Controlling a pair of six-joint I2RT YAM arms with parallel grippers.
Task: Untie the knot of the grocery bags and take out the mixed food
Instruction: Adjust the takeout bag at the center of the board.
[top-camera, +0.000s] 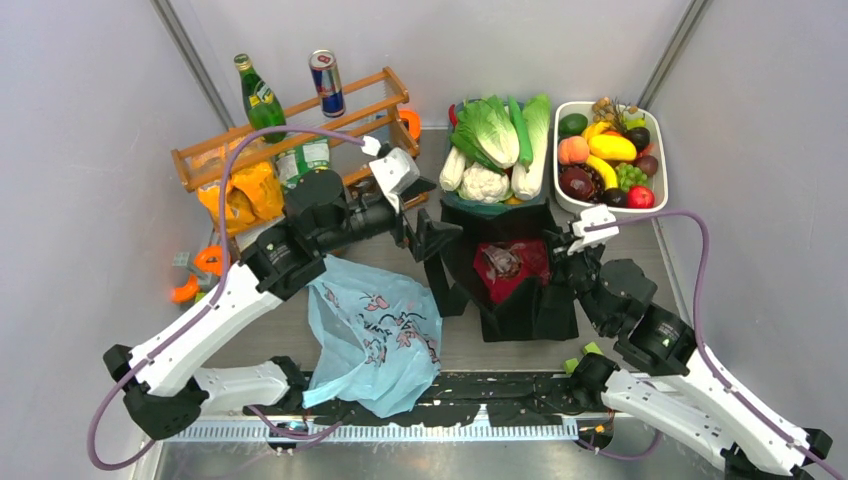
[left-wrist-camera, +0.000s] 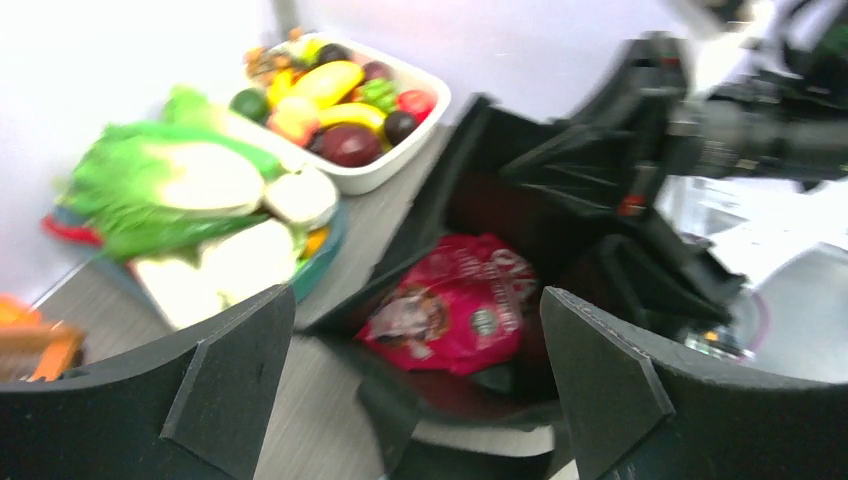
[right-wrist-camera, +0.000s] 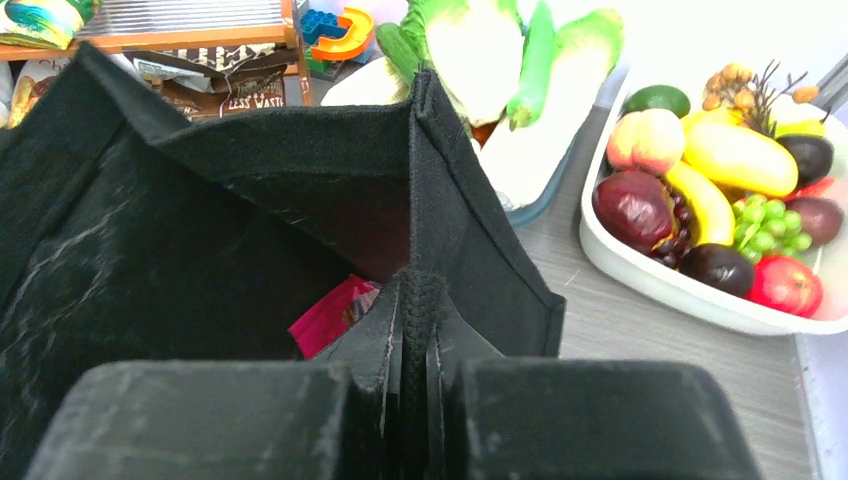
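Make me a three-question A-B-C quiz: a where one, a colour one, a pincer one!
1. Where is the red snack packet?
A) in the black tote
B) in the fruit tray
C) on the rack
2. What colour is the plastic bag?
A) yellow
B) light blue
C) green
3. What is the right pincer doing?
A) wide open
B) holding a can
C) shut on the tote's edge
Answers: A, it shows inside the tote; B, it is pale blue plastic; C, it pinches the fabric rim.
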